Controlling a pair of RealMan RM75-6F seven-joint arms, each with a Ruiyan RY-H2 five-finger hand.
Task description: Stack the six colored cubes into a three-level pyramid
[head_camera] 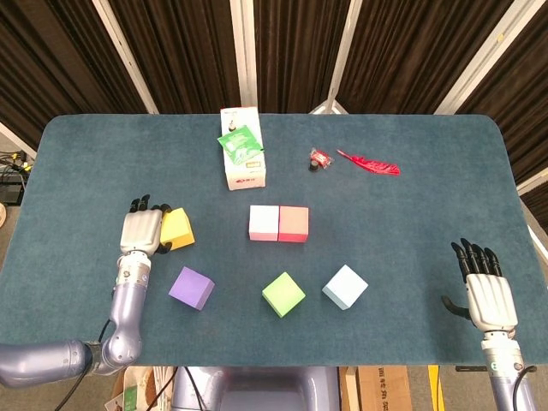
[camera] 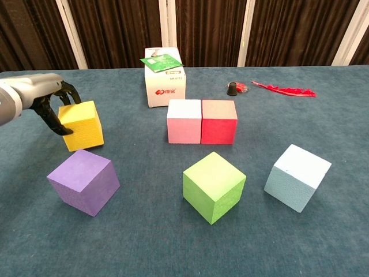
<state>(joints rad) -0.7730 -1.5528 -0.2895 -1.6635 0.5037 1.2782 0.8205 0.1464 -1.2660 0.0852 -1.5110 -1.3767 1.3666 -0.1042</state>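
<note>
The left robot hand [camera: 49, 103] grips the yellow cube [camera: 82, 125], fingers on its far side and thumb on its near side, at the left of the bench [head_camera: 411, 205]. The right robot hand [head_camera: 486, 289] hovers open near the right front corner, holding nothing. Just in front of the yellow cube sits the purple cube [camera: 84, 181]. At the centre the pink cube [camera: 184, 121] and red cube [camera: 218, 122] touch side by side, likely the start of a bottom row. The green cube [camera: 213, 186] and pale blue cube [camera: 297, 176] lie loose nearer the front. Nothing is stacked yet, so the base needs a third cube and both upper levels remain.
</note>
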